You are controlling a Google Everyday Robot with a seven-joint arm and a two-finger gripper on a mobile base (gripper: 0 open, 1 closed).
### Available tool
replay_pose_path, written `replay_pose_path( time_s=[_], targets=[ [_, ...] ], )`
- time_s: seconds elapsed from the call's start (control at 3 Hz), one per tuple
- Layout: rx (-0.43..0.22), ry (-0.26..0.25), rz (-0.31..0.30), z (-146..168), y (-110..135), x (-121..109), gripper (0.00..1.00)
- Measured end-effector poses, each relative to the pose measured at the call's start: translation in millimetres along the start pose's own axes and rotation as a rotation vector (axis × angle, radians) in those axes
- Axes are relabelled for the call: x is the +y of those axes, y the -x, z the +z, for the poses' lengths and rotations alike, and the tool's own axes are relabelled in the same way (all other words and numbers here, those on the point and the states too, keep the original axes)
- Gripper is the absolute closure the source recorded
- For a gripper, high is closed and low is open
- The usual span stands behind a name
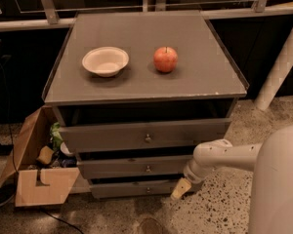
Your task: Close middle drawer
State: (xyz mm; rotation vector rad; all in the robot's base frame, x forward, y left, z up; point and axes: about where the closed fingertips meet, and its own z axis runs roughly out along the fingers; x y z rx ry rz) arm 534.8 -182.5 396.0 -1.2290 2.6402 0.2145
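While the middle drawer [118,167] stands slightly pulled out between the taller top drawer [112,136] and the bottom drawer [122,189] of the grey chest, we see our gripper [179,190] low by the lower fronts' right ends, and we cannot tell whether it is open or closed.

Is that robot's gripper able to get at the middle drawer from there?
Probably yes: the gripper hangs by the right end of the middle drawer, with nothing visible between them.
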Motion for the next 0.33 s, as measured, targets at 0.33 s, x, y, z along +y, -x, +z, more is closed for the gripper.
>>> replay_pose_path(
  time_s=[0.33],
  targets=[
    [0.000, 0.000, 0.000, 0.0, 0.0, 0.0, 0.00]
  ],
)
